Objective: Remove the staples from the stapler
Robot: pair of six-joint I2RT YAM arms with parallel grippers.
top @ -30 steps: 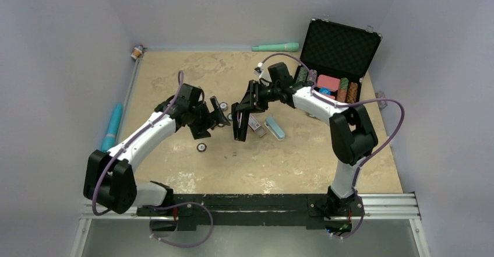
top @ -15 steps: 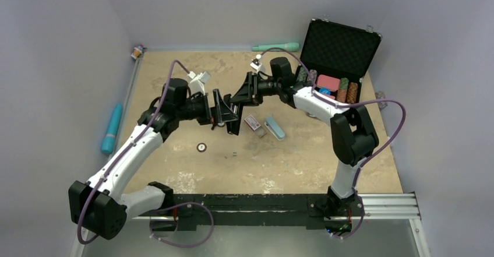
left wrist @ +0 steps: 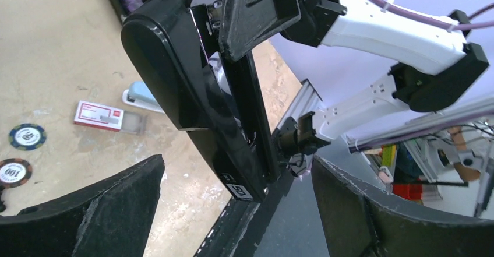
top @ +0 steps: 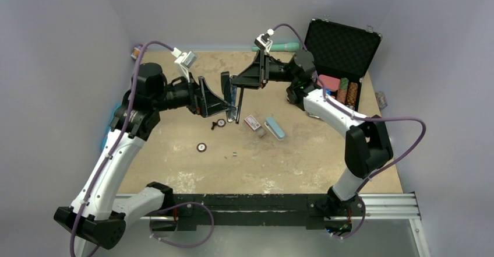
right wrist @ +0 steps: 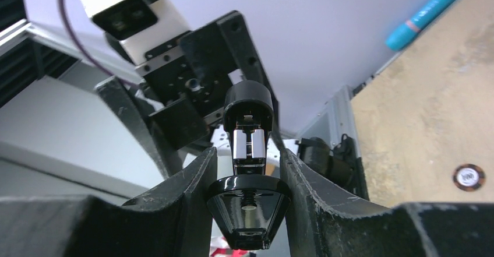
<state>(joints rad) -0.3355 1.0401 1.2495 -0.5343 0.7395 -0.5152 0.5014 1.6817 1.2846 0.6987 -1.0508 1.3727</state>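
Note:
The black stapler (top: 235,104) is held roughly level above the table, its hinged arm partly open. My right gripper (top: 238,83) is shut on its back end. In the right wrist view (right wrist: 247,169) the fingers clamp the stapler's black base (right wrist: 247,207), and the silver magazine (right wrist: 249,145) shows above it. My left gripper (top: 223,97) is open just left of the stapler. In the left wrist view (left wrist: 233,210) the stapler (left wrist: 198,99) is ahead of the two spread fingers, untouched. A tiny grey strip, the staples (top: 233,153), lies on the table.
A red-and-white box (top: 252,122) and a light-blue bar (top: 275,127) lie right of the stapler. Poker chips (top: 201,147) lie on the table below it. An open black case (top: 341,50) with chips stands at the back right. A teal pen (top: 278,47) lies by the back wall.
My right gripper has lifted the stapler higher and moved it back. My left arm has risen and brought its open gripper up beside the stapler.

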